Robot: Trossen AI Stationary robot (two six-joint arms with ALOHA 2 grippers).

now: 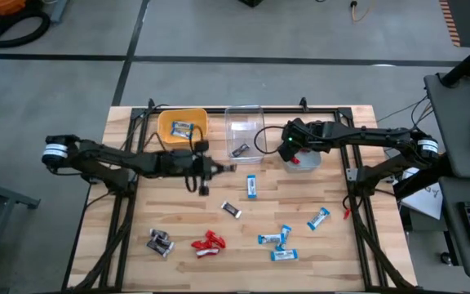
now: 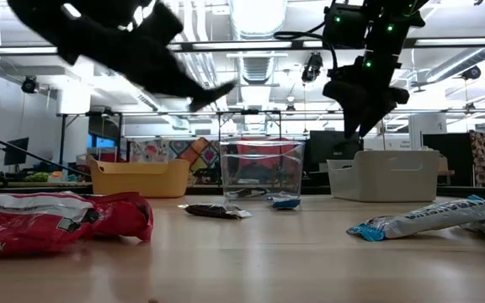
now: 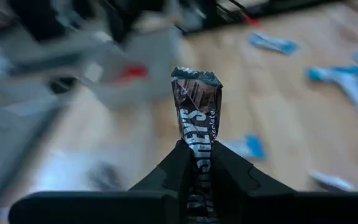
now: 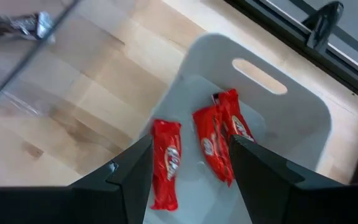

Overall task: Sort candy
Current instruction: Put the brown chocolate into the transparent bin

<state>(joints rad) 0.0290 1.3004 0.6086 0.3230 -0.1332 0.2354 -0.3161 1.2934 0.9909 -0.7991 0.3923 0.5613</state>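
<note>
Just short of clear bin, your left gripper pinches brown candy, long axis pointing forward; right gripper open over grey bin.

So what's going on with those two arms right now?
Left gripper shut on dark brown silver-ended candy, lifted off the table. Right gripper open above grey bin holding red candies. Nothing in the way.

Robotics lab: wooden table in a black frame on grey concrete floor, monitors and ceiling strip lights behind the table.
</note>
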